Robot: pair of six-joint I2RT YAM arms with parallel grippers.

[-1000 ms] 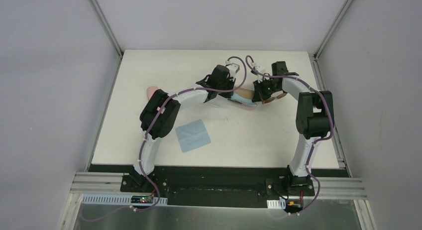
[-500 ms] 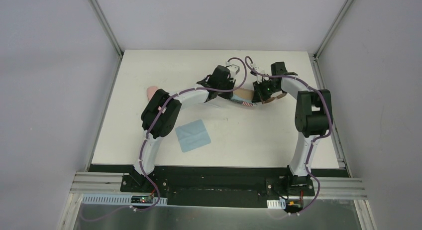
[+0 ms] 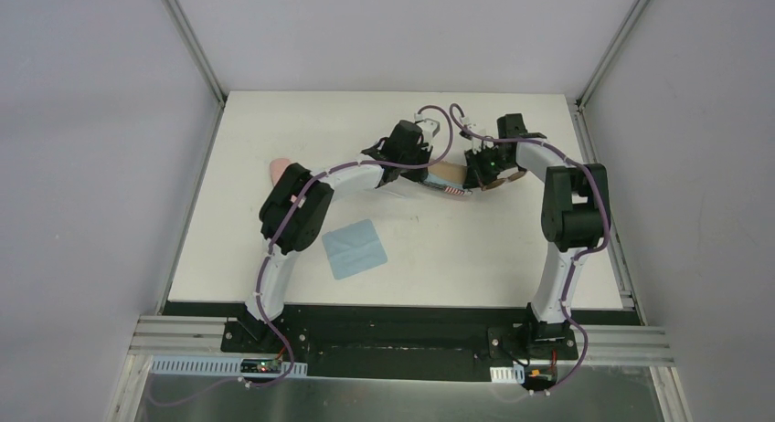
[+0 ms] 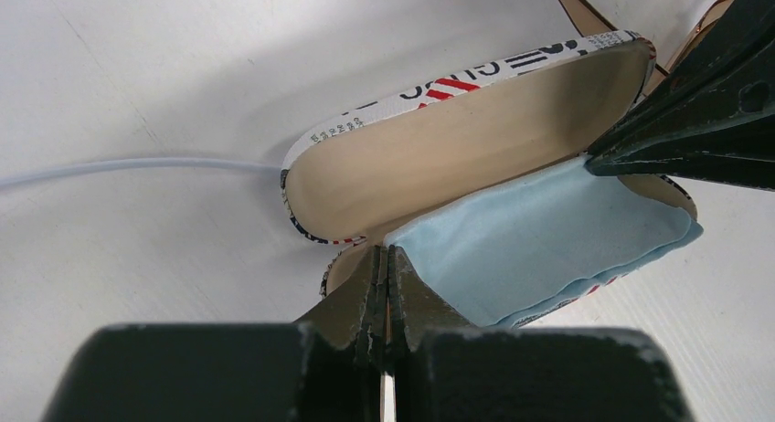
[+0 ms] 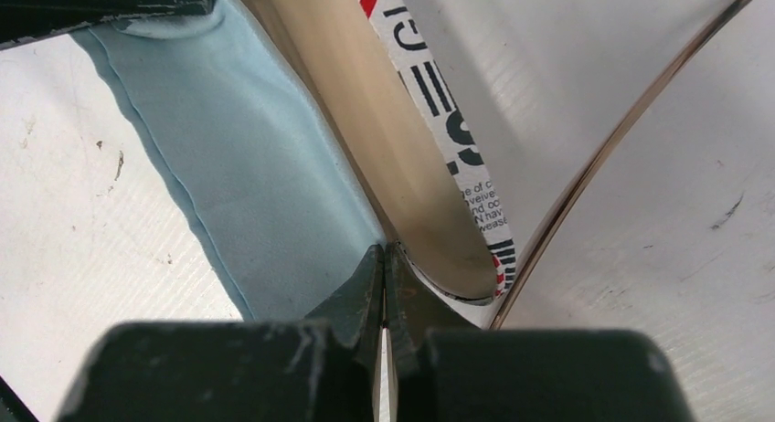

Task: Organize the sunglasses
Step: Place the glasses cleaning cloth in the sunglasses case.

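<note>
Beside the case (image 4: pixel 457 139), brown sunglasses (image 3: pixel 501 180) crosswise (half hidden)

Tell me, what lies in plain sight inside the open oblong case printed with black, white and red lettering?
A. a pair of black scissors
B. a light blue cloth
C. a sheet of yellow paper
B: in the left wrist view a light blue cloth is spread in one half of the open lettered case, while the tan-lined other half is bare.
</note>
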